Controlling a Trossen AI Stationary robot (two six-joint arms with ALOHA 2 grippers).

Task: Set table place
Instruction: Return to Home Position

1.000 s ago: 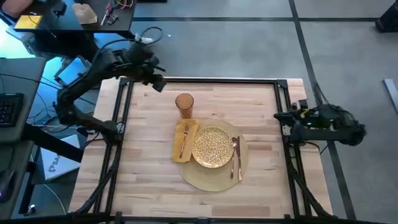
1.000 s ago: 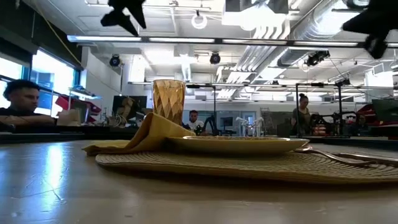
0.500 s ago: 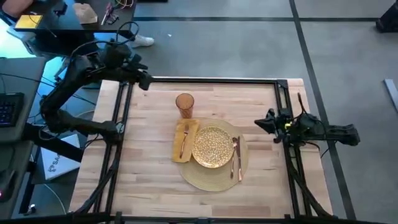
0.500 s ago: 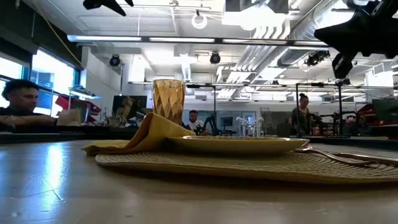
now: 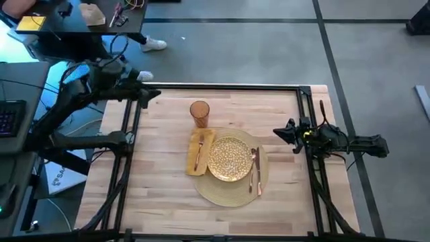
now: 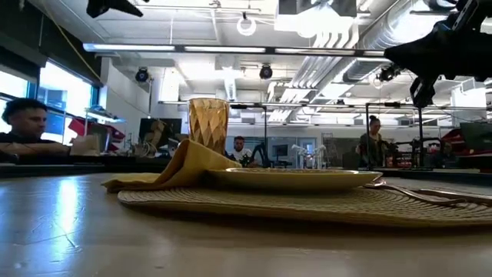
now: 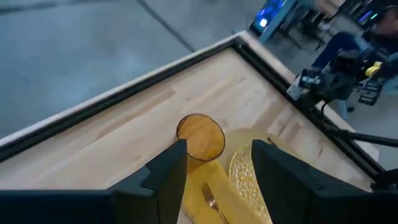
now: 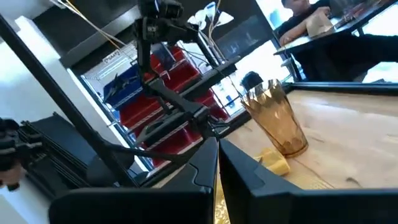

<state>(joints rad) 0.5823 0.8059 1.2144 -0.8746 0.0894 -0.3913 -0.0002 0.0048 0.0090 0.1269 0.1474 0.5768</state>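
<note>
My left gripper (image 5: pixel 153 96) hangs empty, fingers parted, above the rectangular light-wood table's (image 5: pixel 154 175) left rail. My right gripper (image 5: pixel 277 133), pinched closed on nothing, is at the right rail. Mid-table, the round straw-coloured mat (image 5: pixel 232 196) carries the glittery gold plate (image 5: pixel 230 159), with the amber glass tumbler (image 5: pixel 199 111) near it.

Nothing readable anywhere right now, only dark print on the white panel (image 5: pixel 58 176) beside the table (image 5: pixel 161 195), far too small to make out.
</note>
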